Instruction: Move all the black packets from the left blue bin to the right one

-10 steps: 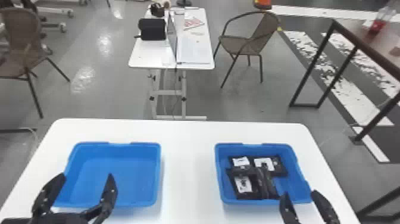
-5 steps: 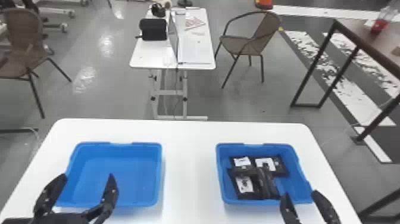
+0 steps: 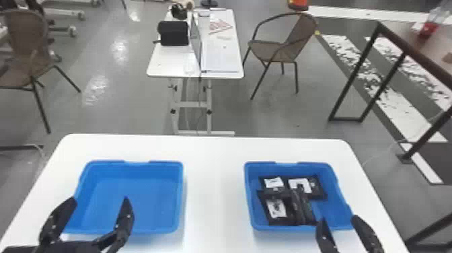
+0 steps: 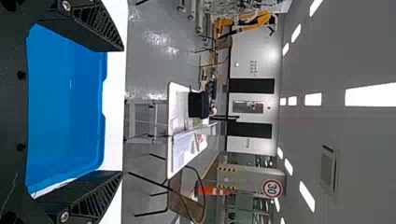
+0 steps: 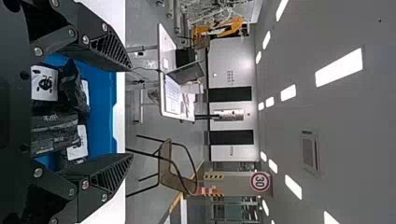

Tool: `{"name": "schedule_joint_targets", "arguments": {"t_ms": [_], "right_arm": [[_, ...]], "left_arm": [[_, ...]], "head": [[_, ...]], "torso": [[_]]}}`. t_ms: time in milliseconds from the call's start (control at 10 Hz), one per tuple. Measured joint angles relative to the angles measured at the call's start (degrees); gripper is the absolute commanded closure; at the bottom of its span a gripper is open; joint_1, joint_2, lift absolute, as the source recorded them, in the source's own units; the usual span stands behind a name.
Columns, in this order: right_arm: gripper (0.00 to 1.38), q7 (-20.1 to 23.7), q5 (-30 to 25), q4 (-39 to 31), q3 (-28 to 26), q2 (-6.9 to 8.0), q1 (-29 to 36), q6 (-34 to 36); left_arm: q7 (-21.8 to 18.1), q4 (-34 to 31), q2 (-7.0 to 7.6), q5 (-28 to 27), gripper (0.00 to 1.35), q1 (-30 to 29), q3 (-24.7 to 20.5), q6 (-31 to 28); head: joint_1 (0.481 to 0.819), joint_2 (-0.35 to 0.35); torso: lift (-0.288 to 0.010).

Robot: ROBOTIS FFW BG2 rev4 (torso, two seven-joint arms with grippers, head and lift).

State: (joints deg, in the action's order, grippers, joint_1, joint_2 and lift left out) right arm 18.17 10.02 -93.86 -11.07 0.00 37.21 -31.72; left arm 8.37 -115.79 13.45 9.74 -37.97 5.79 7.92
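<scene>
Comparing this moment with the two earlier head views, I find almost no change: the black packets [image 3: 276,209] keep their places, and both arms stay still. Only a very small shift of the whole view can be noticed.

The packets lie in the right bin [image 3: 248,191], flat and partly overlapping, with one dark packet [image 3: 302,210] reaching to the near wall. The left bin [image 3: 179,202] shows its bare blue floor, and I see no packet in it or on the table [image 3: 215,188].

The left gripper [image 3: 100,199] is above the near side of the left bin, its jaws spread and holding nothing. The right gripper [image 3: 338,219] is at the near right corner of the right bin, its jaws also parted, without any packet.

For the task, this stillness probably means that the moving is finished. I judge that both arms need only stay still, already high and clear of the bins.
</scene>
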Motion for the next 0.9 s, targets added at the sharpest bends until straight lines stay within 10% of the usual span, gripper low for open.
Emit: {"name": "schedule_joint_targets", "arguments": {"t_ms": [400,900], "right_arm": [[0.41,0.2,-0.1,-0.2,0.0,0.0,0.0,0.1],[0.4,0.2,0.3,-1.5,0.0,0.0,0.8,0.1]], "left_arm": [[-1.1,0.0,1.12,0.9,0.09,0.6,0.0,-0.9],[-4.0,0.5,-0.89,0.7,0.09,0.6,-1.0,-1.2]], "head": [[0.695,-0.105],[0.695,-0.112]], "torso": [[0.0],[0.0]]}}
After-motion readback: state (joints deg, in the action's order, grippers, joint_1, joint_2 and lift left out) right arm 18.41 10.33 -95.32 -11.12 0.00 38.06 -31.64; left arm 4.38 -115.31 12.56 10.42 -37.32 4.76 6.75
